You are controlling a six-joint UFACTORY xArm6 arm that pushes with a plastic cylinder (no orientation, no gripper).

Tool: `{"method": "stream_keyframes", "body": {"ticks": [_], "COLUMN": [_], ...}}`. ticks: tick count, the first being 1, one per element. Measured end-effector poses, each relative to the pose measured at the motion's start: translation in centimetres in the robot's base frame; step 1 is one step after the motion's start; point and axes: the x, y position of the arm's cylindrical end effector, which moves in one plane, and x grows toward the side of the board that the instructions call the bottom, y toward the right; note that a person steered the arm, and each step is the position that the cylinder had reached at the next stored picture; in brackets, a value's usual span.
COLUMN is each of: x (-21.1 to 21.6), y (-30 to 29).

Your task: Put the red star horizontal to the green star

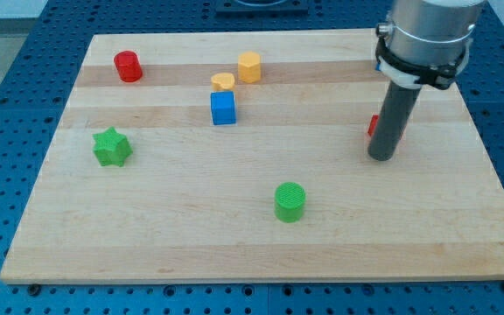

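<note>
The robot's tip (381,157), the bottom end of a straight dark rod, sits on the pale wooden board (234,245) at the view's right side. It is just a rod, so it has no parts to spread apart or press together, and it holds nothing. A small red block (372,126) peeks out from behind the rod on its left edge. Most of it is hidden, so its shape cannot be told. It looks like it touches the rod, just above the tip.

The green plastic star (112,147) lies far away at the view's left side, a bit lower on the board than the red block.

Between them, near the bottom middle, stands a green round block (290,201). Higher up in the middle is a blue cube (223,108). A small, pale orange block (223,81) sits just above the cube, almost touching it; its shape is hard to tell. A yellow-orange block with flat sides (249,66) stands just to its right. A red round block (128,66) is alone near the top left corner.
</note>
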Motion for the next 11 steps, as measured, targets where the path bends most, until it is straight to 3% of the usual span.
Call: {"method": "stream_keyframes", "body": {"ticks": [2, 3, 7, 9, 11], "x": [0.1, -3.8, -2.1, -2.2, -2.2], "y": [-5.1, -3.6, 2.4, -6.0, -7.1]}}
